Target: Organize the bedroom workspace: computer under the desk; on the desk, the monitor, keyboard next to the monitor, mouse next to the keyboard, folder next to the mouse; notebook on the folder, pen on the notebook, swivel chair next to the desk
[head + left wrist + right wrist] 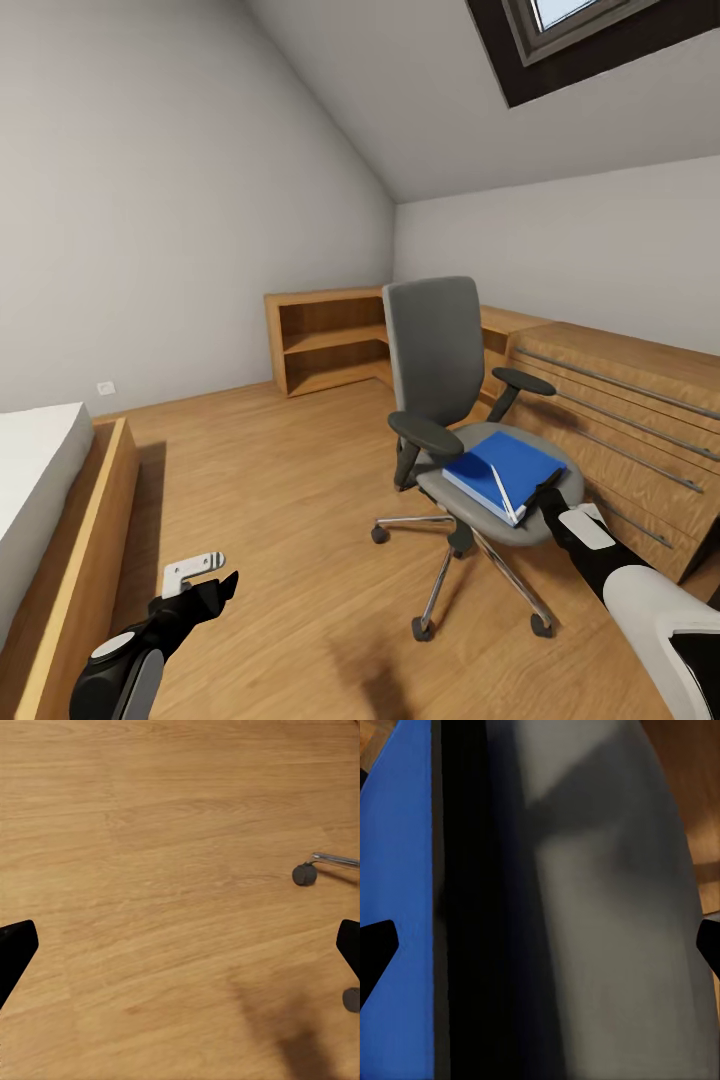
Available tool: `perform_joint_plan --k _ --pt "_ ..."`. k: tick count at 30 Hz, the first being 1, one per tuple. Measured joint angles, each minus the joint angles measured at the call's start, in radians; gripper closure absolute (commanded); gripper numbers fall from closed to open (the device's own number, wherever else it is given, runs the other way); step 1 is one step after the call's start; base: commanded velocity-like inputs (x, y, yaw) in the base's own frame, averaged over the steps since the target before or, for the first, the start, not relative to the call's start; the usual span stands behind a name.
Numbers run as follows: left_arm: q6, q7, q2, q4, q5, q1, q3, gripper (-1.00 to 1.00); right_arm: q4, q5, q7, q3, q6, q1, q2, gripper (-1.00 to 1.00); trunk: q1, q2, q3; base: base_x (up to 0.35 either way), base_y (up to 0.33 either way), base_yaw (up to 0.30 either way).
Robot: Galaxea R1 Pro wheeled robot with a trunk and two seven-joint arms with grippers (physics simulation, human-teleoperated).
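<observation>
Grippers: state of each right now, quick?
Left end effector: open, holding nothing, above the floor.
Right end effector: open, at the edge of the folder on the chair, not closed on it.

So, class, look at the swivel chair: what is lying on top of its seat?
A blue folder lies flat on the swivel chair seat, with the right gripper at its near edge. The seat patch beneath the folder is covered.
</observation>
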Motion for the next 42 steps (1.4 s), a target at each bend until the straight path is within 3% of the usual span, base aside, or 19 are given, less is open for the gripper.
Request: perform_joint_plan --k 42 --pt "0.0 0.0 0.0 0.0 -0.001 0.0 0.0 -1.0 0.0 0.005 0.003 0.004 -0.004 0.0 0.002 -1.0 0.0 0.0 0.0 -0.033 0.0 0.0"
